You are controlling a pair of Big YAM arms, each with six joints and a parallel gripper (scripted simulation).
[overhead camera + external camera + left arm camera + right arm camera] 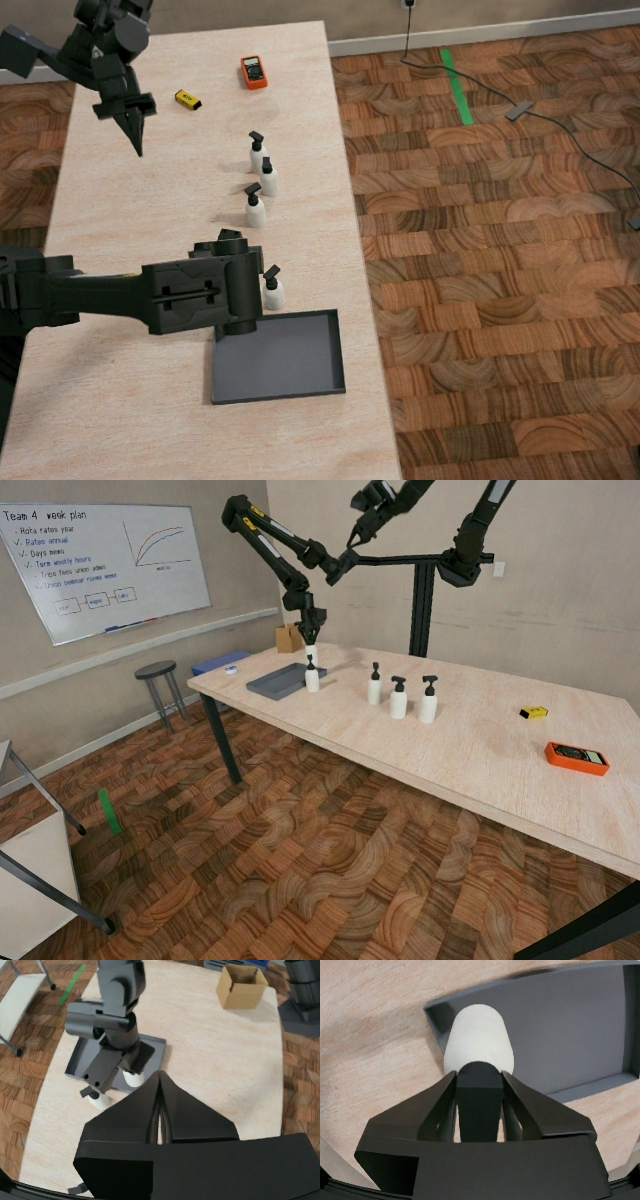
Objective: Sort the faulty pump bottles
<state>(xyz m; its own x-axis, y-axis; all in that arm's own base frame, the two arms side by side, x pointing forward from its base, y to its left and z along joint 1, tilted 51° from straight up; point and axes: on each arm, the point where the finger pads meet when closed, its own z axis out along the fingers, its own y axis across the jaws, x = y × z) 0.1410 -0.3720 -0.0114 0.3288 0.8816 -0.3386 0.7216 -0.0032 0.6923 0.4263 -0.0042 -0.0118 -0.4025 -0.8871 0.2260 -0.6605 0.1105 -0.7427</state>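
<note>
my right claw (310,641) (132,1067) (478,1078) is clamped on the pump end of a bottle (311,652) (134,1079) (479,1035), which hangs below the fingers, long axis close to upright, base down. in the right wrist view that base overlaps a corner of the grey tray (279,398) (263,690) (71,1062) (560,1015) — most of the tray lies off to one side, so i judge i need to carry it further inward before lowering, or it may catch the wall. i can't tell how high it hangs.

just outside the tray, another bottle (273,297) (312,680) (100,1102) stands upright, easy to clip. three more bottles (255,212) (374,691) stand farther along the table. the left claw (140,153) (349,546) (159,1079) is together, holding nothing — the right is nearer for this drop.
</note>
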